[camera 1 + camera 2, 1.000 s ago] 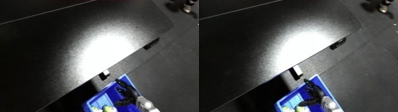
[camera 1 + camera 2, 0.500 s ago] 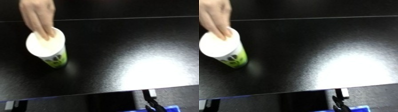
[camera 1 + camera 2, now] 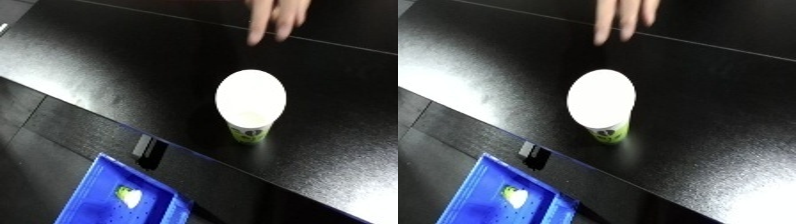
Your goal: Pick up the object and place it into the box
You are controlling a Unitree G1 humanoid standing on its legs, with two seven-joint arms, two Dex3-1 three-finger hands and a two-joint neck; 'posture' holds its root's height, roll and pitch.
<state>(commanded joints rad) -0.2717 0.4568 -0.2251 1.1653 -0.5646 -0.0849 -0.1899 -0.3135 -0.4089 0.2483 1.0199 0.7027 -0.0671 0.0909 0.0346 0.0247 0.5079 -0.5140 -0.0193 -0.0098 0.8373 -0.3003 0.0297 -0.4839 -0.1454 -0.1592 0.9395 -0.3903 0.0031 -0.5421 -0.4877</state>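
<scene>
A white paper cup [image 3: 250, 106] with a green print near its base stands upright on the black table [image 3: 107, 60]. A person's hand [image 3: 277, 17] hovers above and behind it at the top edge, fingers pointing down, apart from the cup. The blue bin [image 3: 115, 195] shows at the lower left, below the table's front edge, with a small pale object [image 3: 130, 196] inside. Neither of my hands appears in either view.
A small black and grey fitting [image 3: 147, 149] sits on the table's front edge above the bin. Dark floor shows at the far left. Bright glare lies on the table at the lower right and left.
The camera has swung, so the whole picture shifted. The person's hand, which rested on the cup's rim before, has let go and lifted away behind it.
</scene>
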